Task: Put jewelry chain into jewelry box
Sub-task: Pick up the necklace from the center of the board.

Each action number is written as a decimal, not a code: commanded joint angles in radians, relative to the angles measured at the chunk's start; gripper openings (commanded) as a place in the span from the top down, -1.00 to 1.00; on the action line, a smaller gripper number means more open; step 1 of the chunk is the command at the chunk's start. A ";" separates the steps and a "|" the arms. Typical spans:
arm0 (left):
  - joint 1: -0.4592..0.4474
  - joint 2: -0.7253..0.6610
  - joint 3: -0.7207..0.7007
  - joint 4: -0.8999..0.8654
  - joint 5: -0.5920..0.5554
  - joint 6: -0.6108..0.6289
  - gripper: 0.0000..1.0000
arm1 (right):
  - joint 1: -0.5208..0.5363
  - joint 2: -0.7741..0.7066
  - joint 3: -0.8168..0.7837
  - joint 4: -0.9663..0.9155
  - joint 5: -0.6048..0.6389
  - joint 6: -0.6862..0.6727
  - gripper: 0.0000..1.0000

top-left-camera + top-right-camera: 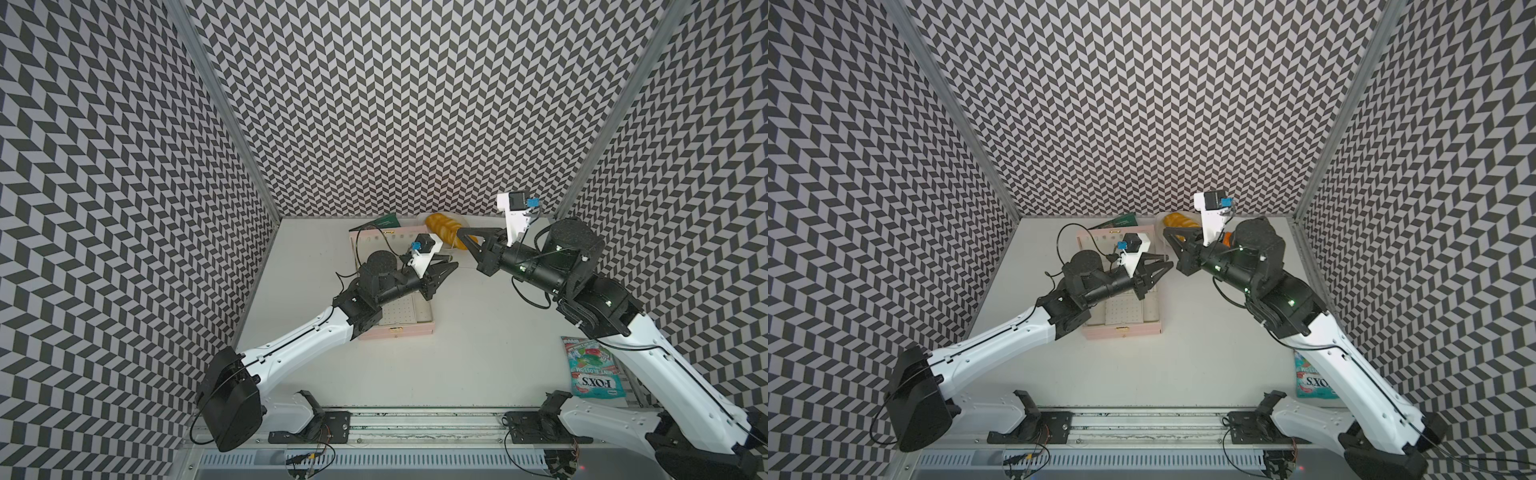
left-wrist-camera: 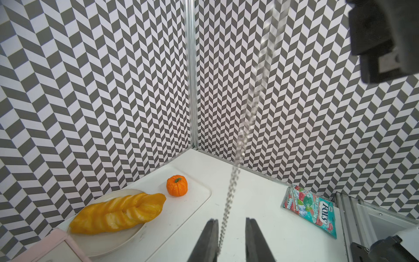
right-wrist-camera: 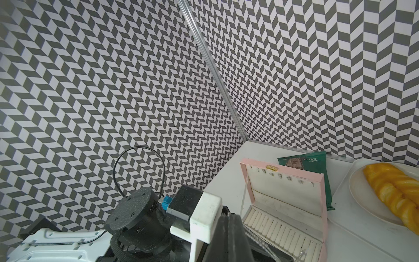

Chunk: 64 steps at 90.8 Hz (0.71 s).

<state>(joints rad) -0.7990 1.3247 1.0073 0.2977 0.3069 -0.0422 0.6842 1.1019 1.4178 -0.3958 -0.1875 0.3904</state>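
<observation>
Presently, item status: transfer under way, not completed.

- jewelry box [image 3: 244, 181]: pale pink, placed on the table [image 1: 457, 353] under the left arm. The lid is raised, and the cream interior with ring rolls and lid hooks is exposed. The opening step is judged done.
- jewelry chain [image 2: 229, 195]: thin and silver, held aloft as one hanging strand. It is not laid in any compartment. In the right wrist view it [image 3: 263, 243] is seen running down from the right claw over the ring-roll end of the box. Whether its lower end touches the lining cannot be told.
- right gripper [image 1: 458, 237]: its jaws are pressed together, and the upper part of the chain is judged to be pinched in them. It is raised above and just beside the box.
- left gripper [image 2: 231, 220]: its fingers are parted by a narrow gap. The strand passes through this gap close against one finger and is not clamped.
- Unrelated: a white tray [image 2: 199, 204], a plate [image 2: 118, 242] with a braided yellow piece [image 2: 118, 213], a toy pumpkin [image 2: 176, 185], a candy bag [image 2: 310, 211] and a green packet [image 3: 317, 179].

Remaining, as judged: the chain is to be lowered fully into the box and released.
</observation>
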 commanded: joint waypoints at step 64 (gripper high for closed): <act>-0.006 -0.008 -0.029 -0.011 -0.001 0.013 0.61 | 0.006 -0.020 -0.011 0.048 0.015 0.002 1.00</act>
<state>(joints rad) -0.7990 1.3239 0.9943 0.2893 0.3080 -0.0418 0.6842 1.0988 1.4044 -0.3962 -0.1844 0.3935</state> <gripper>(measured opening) 0.195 0.039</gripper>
